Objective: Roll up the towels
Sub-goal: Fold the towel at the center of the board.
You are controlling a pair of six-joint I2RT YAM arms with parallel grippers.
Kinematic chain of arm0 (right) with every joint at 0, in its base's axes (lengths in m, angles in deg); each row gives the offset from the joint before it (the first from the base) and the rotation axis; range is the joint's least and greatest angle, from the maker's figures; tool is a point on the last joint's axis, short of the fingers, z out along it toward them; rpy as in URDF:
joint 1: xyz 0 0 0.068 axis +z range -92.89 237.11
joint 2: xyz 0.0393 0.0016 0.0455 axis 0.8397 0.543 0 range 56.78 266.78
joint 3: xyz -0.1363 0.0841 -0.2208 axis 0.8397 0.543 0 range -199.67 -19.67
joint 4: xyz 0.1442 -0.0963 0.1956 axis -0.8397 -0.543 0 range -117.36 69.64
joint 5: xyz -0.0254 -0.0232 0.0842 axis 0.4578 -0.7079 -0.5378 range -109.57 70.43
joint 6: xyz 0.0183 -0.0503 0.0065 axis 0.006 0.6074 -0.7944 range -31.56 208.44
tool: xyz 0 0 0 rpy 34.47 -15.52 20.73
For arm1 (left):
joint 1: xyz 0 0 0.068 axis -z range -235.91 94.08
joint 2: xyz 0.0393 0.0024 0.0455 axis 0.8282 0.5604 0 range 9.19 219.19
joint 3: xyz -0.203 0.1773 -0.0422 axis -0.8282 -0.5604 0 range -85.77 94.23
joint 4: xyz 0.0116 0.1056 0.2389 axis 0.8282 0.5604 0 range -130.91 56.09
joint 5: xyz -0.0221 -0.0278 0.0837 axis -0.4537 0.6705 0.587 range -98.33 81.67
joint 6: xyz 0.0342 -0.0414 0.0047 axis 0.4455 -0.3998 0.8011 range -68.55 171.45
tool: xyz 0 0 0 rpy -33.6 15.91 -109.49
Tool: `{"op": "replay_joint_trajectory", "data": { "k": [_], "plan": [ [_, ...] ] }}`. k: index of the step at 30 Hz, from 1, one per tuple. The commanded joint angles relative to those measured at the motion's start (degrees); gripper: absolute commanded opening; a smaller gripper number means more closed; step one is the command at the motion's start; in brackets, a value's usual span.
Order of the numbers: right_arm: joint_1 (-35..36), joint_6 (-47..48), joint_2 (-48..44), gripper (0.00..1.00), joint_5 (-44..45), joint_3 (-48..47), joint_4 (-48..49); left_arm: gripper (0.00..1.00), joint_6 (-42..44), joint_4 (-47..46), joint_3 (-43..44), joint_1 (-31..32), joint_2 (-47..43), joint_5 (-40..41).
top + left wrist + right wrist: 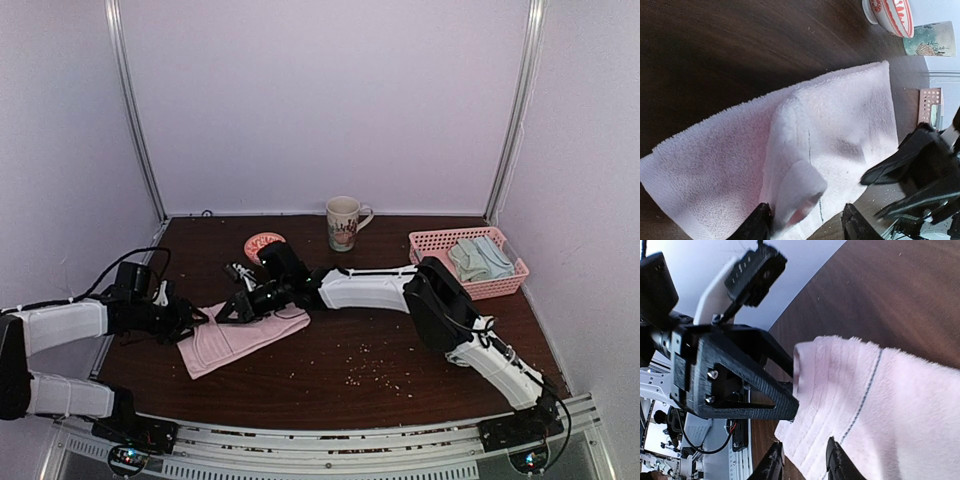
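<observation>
Pink towel (238, 340), lower left of the overhead view, risked unrolling: left gripper (807, 221) stood apart around its fold, and right gripper (804, 454) hold on the edge could not be told.

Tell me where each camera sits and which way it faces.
Top external: above, behind the bases, looking down at dark wooden table; both arms show.
Left wrist: on left arm, facing the pale pink cloth towel; left gripper shows.
Right wrist: on right arm, facing the towel; right gripper shows.
Wrist views share the towel.

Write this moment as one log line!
pink towel: partly folded | left end effector: open around fold | right end effector: at towel edge
</observation>
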Motion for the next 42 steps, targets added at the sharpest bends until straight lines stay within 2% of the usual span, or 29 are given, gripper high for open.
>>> {"op": "replay_joint_trajectory", "data": {
  "k": [1, 5, 9, 11, 15, 19, 27, 35, 38, 42],
  "plan": [
    [-4.97, 5.13, -6.36, 0.29, 0.38, 0.27, -1.92, 0.49, 0.34, 0.38, -0.66, 0.32, -0.27, 1.91],
    [-8.96, 8.17, -6.84, 0.28, 2.34, 0.28, -3.84, 0.46, 1.27, 2.76, -0.35, 0.32, -0.67, 5.36],
    [-11.67, 14.83, -7.37, 0.27, 7.88, 0.26, -8.72, 0.34, 3.05, 2.95, 0.04, 0.31, 0.90, 7.07],
    [-12.61, 16.79, -7.88, 0.26, 9.01, 0.85, -10.71, 0.23, 3.45, 2.15, 0.60, 0.30, 2.05, 6.19],
    [-14.95, 17.58, -11.45, 0.25, 9.37, 7.91, -9.78, 0.00, 3.33, 0.87, 3.25, 1.21, 3.30, 4.24],
    [-17.37, 18.45, -15.62, 0.25, 9.71, 14.53, -8.46, 0.00, 3.77, -0.08, 5.79, 2.69, 6.24, 4.28],
    [-19.24, 22.97, -22.05, 0.25, 10.65, 22.85, -9.67, 0.00, 2.90, -6.96, 10.74, 8.49, 17.49, 2.83],
    [-19.59, 27.00, -24.38, 0.25, 15.73, 25.78, -14.00, 0.00, 3.01, -10.15, 19.36, 13.31, 28.54, 1.43],
    [-19.55, 26.44, -23.06, 0.31, 18.15, 26.40, -15.22, 0.00, 2.98, -11.02, 20.85, 14.29, 30.93, 1.03],
    [-19.55, 27.18, -18.35, 0.35, 19.67, 21.60, -24.29, 0.00, 3.01, -11.35, 22.24, 15.39, 32.85, 0.94]
  ]
}}
